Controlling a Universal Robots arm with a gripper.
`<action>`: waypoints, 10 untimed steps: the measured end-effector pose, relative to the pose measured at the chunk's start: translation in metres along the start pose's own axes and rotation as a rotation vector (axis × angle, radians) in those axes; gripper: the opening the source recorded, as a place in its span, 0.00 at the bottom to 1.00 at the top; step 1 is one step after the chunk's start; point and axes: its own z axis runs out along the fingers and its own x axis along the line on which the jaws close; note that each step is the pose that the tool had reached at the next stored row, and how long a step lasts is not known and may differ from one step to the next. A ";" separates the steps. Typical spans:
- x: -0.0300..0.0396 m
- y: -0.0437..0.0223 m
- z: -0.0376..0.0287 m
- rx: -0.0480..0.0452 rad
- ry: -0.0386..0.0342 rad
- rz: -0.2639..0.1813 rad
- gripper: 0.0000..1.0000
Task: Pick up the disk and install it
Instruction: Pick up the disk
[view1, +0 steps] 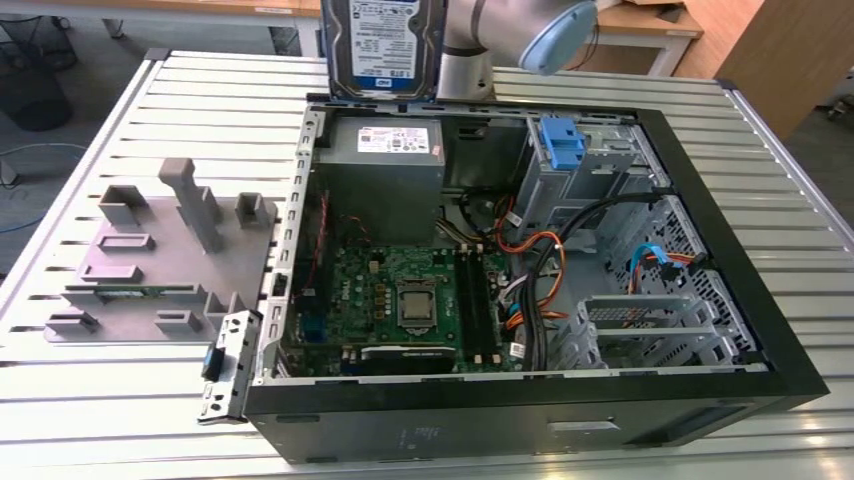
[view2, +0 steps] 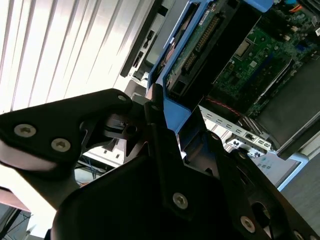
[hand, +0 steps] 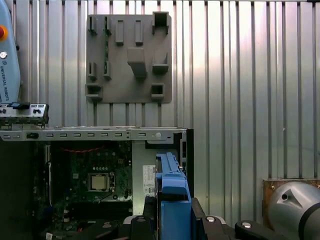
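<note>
Slatted bench (view1: 107, 430) under the open case (view1: 467, 420); we see the disk (view1: 383, 45) hanging above the case's far rim, long axis vertical, label outward, fingers (view2: 162, 145) clamped on its blue rail, free air all round.

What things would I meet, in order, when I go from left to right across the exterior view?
Grey fixture plate → disk, held up above the case → blue bracket → blue cable.
</note>
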 end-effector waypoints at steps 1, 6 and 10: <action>0.0000 -0.0024 0.0000 0.0000 0.0000 0.000 0.36; -0.0003 -0.0145 0.0001 -0.0003 0.0001 0.000 0.36; -0.0004 -0.0243 0.0001 -0.0004 0.0001 0.000 0.36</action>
